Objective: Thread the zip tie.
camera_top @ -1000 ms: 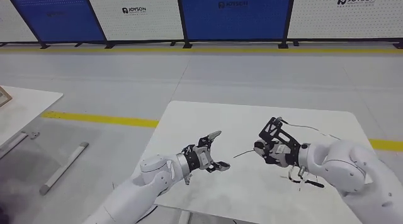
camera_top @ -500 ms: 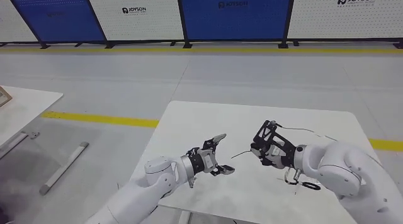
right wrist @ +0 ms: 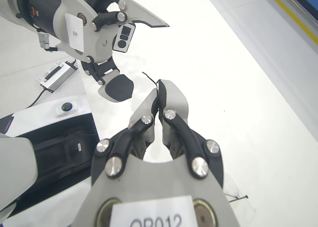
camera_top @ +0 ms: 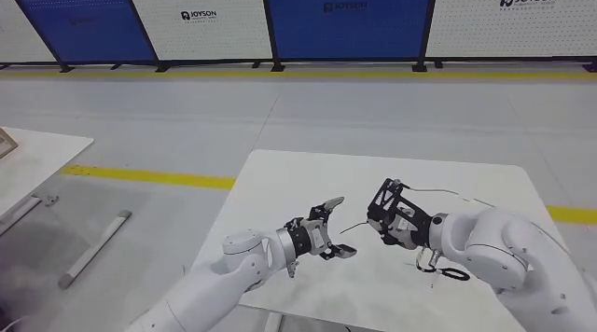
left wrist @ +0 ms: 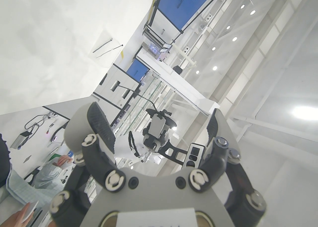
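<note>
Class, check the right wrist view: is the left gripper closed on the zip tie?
No, the left gripper stands open, clear of the zip tie, whose tip sticks out of the shut right gripper.

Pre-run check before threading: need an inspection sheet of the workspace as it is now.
Surface: white table, one small dark speck.
Job's things: zip tie pinched in the right claw, thin tip pointing toward the left claw.
Clutter: spare zip ties lying near the table's right edge.
Claws: right claw shut on the zip tie; left claw open, facing it, clear of the tip.
Cables: black loop beside the right forearm, likely a wrist cable; lead running to a grey box on the floor.
Surroundings: blue and white panels, yellow floor line, second table off to one side.
</note>
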{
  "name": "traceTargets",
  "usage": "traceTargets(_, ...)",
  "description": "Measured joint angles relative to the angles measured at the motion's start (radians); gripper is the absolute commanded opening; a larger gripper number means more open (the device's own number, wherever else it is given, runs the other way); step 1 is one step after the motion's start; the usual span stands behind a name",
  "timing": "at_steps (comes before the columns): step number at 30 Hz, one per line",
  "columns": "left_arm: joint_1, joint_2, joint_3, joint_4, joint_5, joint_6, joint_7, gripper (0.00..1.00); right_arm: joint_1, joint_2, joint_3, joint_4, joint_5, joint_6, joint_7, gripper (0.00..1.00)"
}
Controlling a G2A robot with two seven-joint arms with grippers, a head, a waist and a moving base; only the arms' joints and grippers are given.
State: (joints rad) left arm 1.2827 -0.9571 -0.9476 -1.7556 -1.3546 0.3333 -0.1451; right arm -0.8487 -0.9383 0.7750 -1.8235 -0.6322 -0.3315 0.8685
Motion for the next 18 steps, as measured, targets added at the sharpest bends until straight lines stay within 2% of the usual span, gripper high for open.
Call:
traceTargets(1,-0.004,-0.002,0.003,0.005,-0.005,0.004,-0.002,0.44,0.000,0.000,0.000,0.000,0.000,0.000,0.000,0.00)
traceTargets(2,-0.009,-0.004,0.008,0.012,-0.010,0.007,-0.004,0.34,0.000,0.000,0.000,0.000,0.000,0.000,0.000,0.00)
traceTargets(4,-0.017,-0.007,0.018,0.019,-0.012,0.007,-0.006,0.23,0.000,0.000,0.000,0.000,0.000,0.000,0.000,0.00)
traceTargets(5,-0.022,-0.008,0.024,0.024,-0.012,0.007,-0.007,0.19,0.000,0.000,0.000,0.000,0.000,0.000,0.000,0.00)
traceTargets(7,-0.028,-0.009,0.031,0.029,-0.015,0.007,-0.009,0.21,0.000,0.000,0.000,0.000,0.000,0.000,0.000,0.00)
traceTargets(8,-0.032,-0.010,0.035,0.033,-0.022,0.007,-0.012,0.05,0.000,0.000,0.000,0.000,0.000,0.000,0.000,0.00)
traceTargets(9,-0.035,-0.010,0.037,0.036,-0.027,0.007,-0.013,0.02,0.000,0.000,0.000,0.000,0.000,0.000,0.000,0.00)
traceTargets(18,-0.059,-0.005,0.064,0.056,-0.042,0.007,-0.024,0.00,0.000,0.000,0.000,0.000,0.000,0.000,0.000,0.00)
